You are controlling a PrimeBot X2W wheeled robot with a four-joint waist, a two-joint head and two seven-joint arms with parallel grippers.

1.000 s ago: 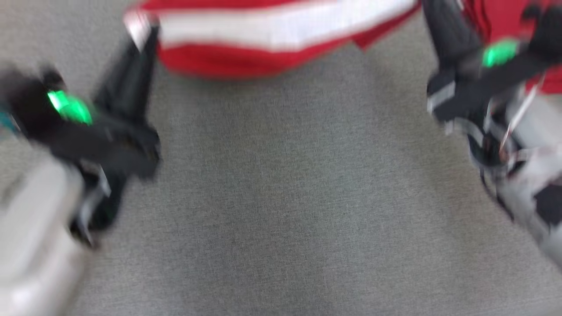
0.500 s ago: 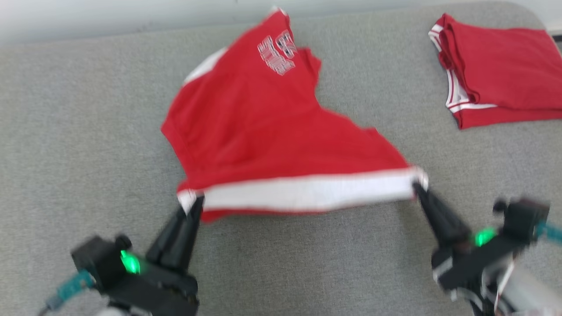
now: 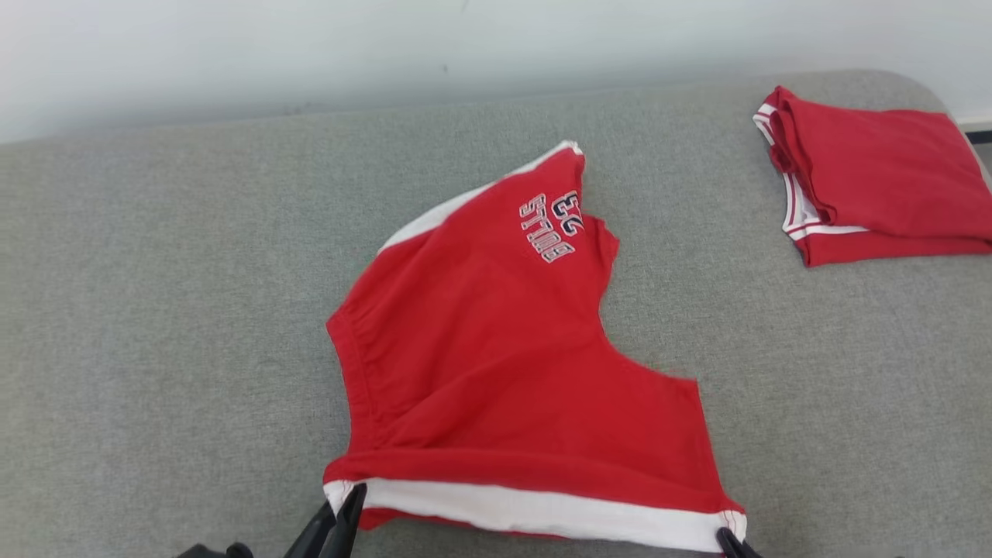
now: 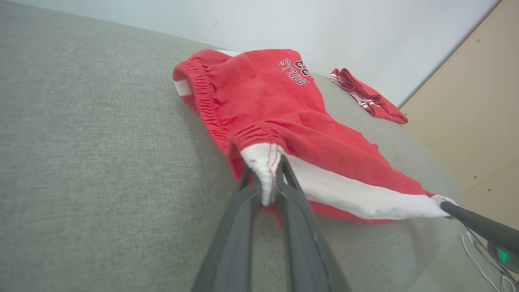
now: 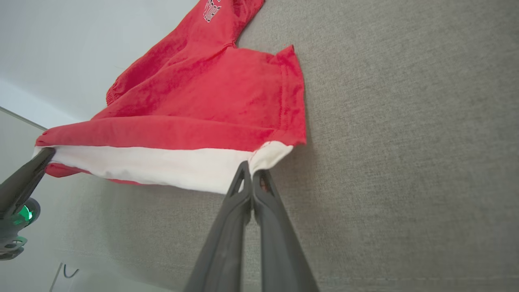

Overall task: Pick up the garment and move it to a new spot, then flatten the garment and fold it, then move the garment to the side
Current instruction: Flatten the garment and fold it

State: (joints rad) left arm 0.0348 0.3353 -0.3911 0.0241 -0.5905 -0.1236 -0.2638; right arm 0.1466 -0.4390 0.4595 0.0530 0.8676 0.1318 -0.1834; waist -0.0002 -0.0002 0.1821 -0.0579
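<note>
Red shorts [image 3: 496, 364] with a white side stripe and a printed logo lie spread on the grey cushioned surface [image 3: 155, 310]. The near white-striped edge is held taut and slightly lifted between both grippers. My left gripper [image 4: 268, 178] is shut on the left corner of that edge, seen at the bottom of the head view [image 3: 349, 500]. My right gripper [image 5: 252, 172] is shut on the right corner of the shorts [image 5: 211, 101], its tip just inside the head view [image 3: 728, 536]. The far leg of the shorts [image 4: 259, 93] rests on the surface.
A second red garment [image 3: 876, 182], folded, lies at the far right of the surface, also in the left wrist view [image 4: 367, 97]. A pale wall [image 3: 387, 46] runs behind the surface. Bare grey fabric stretches to the left and right of the shorts.
The head camera has tilted up, so the whole picture shifted downward. Both grippers keep hold of the striped edge, and the shorts now lie more spread out on the surface.
</note>
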